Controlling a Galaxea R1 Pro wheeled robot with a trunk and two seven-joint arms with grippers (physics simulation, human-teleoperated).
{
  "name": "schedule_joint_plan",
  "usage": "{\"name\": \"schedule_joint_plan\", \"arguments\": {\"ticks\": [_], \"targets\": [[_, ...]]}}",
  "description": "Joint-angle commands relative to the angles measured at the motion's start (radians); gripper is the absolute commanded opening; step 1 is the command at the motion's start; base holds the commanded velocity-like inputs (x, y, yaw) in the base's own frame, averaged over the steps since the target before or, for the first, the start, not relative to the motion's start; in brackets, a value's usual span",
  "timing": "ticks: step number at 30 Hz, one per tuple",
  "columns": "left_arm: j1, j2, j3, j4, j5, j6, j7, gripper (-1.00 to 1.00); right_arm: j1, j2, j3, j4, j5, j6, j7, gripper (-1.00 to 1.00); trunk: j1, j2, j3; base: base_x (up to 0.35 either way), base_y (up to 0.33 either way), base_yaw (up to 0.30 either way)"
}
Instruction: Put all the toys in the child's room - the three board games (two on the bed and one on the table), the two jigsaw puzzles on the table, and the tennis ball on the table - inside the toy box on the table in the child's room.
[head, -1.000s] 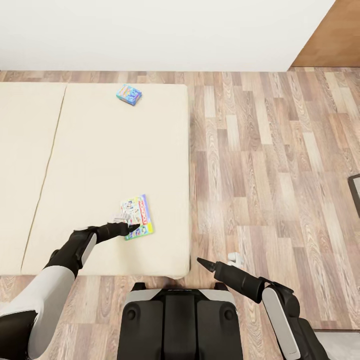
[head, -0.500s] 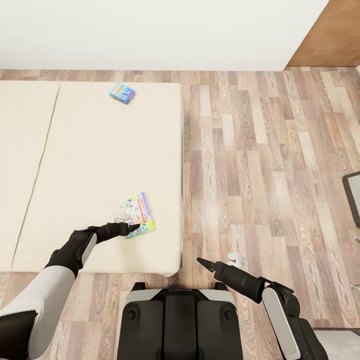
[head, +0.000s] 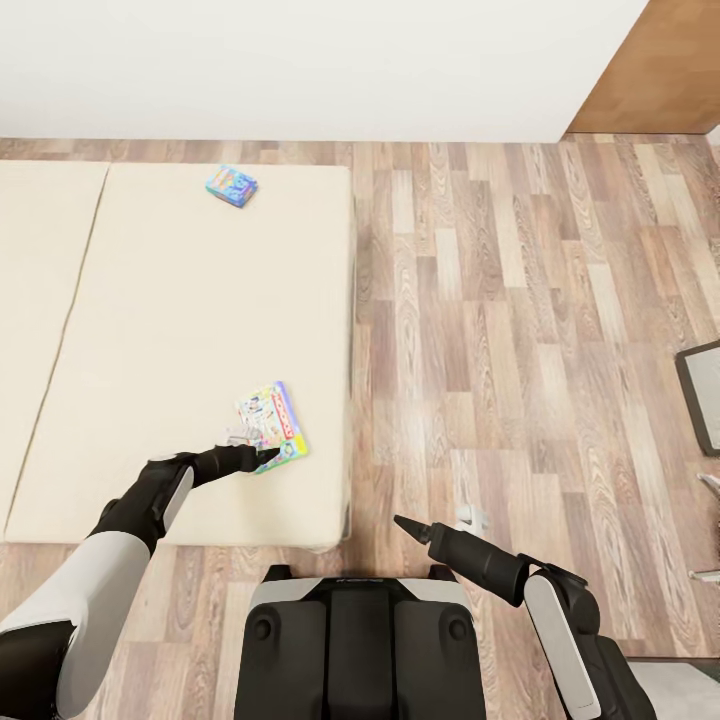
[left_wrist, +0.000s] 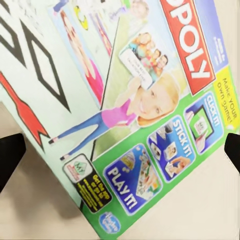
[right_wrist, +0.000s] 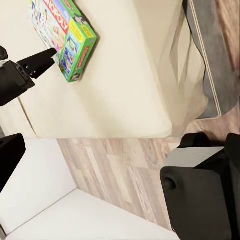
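I've got the white-green game (head: 271, 427) flat on the bed (head: 180, 330), near its right edge and toward the near end. Its long axis runs away from me, tilted slightly left at the far end; the red title strip sits along its right side, green band at the near end. The left gripper (head: 262, 455) is at the game's near-left corner. In the left wrist view the fingertips (left_wrist: 10, 157) are spread wide, one off each side of the cover (left_wrist: 125, 100); contact I can't tell. The right wrist view shows the same box (right_wrist: 65, 35) with its green edge, lying on the mattress.

The blue game (head: 231, 185) lies near the bed's far edge, well apart from the first, skewed, long axis roughly across the bed.

The right gripper (head: 402, 522) hangs over the wood floor (head: 520, 300) beside the bed; open or closed, can't tell.

Beige mattress in two sections with a seam at left. White wall behind, brown panel at the far right.
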Motion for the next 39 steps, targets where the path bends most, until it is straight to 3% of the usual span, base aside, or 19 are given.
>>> {"name": "schedule_joint_plan", "arguments": {"ticks": [1, 39], "targets": [[0.000, -0.001, 0.006, -0.001, -0.005, 0.008, -0.007, 1.00, -0.001, 0.001, -0.003, 0.000, 0.002, 0.007, 0.005, 1.00, 0.001, -0.002, -0.001, 0.000, -0.043, 0.000], [0.000, 0.000, 0.007, -0.001, -0.005, 0.008, -0.008, 1.00, -0.001, 0.001, -0.007, 0.000, 0.001, 0.007, 0.005, 1.00, 0.001, -0.002, -0.001, 0.000, -0.112, 0.000]]}}
